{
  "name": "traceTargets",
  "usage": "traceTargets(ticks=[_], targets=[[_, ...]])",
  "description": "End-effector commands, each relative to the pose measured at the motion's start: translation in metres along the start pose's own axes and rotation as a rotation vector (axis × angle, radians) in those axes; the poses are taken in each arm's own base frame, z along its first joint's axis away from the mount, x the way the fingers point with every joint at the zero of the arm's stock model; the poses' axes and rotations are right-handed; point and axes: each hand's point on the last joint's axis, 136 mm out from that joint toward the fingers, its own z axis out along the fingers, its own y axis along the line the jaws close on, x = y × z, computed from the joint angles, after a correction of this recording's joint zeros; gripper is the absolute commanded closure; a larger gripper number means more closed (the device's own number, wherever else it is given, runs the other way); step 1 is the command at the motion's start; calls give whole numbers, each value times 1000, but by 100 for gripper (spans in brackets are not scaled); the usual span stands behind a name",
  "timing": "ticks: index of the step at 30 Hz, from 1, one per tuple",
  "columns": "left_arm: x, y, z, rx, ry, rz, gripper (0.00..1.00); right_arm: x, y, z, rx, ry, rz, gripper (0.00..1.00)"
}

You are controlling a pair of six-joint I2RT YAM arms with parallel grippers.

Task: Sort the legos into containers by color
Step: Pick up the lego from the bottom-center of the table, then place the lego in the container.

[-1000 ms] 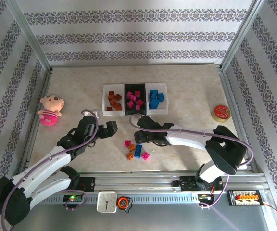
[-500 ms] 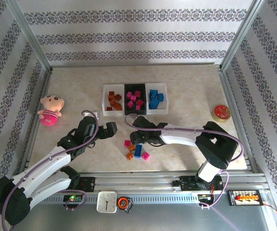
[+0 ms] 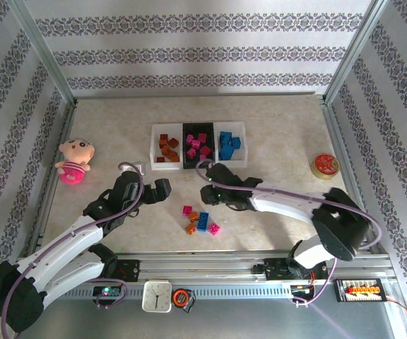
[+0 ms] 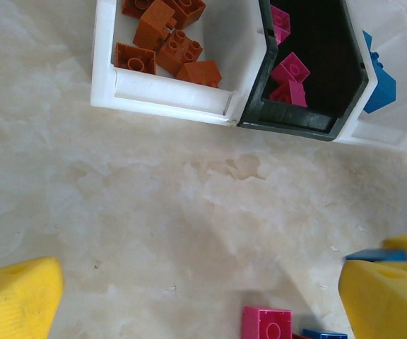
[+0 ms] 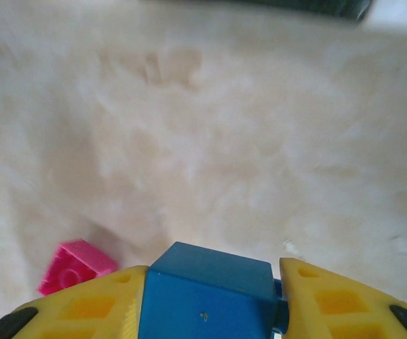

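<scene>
Right end effector (image 5: 210,311) clamps a blue lego (image 5: 207,279), apparently just above the table (image 5: 260,141).

In my right wrist view, the blue lego (image 5: 207,300) in my jaws ran off the bottom edge, and the black tray (image 5: 316,7) was a blurred strip at the top. In my left wrist view, the bottom edge cut a pink lego (image 4: 266,325).

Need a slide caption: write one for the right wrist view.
Right gripper clamps a blue lego; a pink lego lies on the beige tabletop nearby.
</scene>
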Motion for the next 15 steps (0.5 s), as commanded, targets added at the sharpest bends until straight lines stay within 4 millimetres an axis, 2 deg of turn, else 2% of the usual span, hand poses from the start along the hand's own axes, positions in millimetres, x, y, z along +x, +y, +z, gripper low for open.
traceTargets(ticks=[1,4,7,11,15], targets=[[5,10,0,-30,6,-7,0,-36,-8,-33,-27,-89,2,69],[7,8,2,-14,6,-20,0,-78,-24,-53,-4,-166,25,69],[9,6,4,1,10,-29,0,-116,-46,-57,42,-228,59,69],[11,5,4,7,21,-28,0,-151,-84,-36,145,-236,98,69],[13,5,5,12,34,-22,0,-177,-112,-8,208,-212,127,69]])
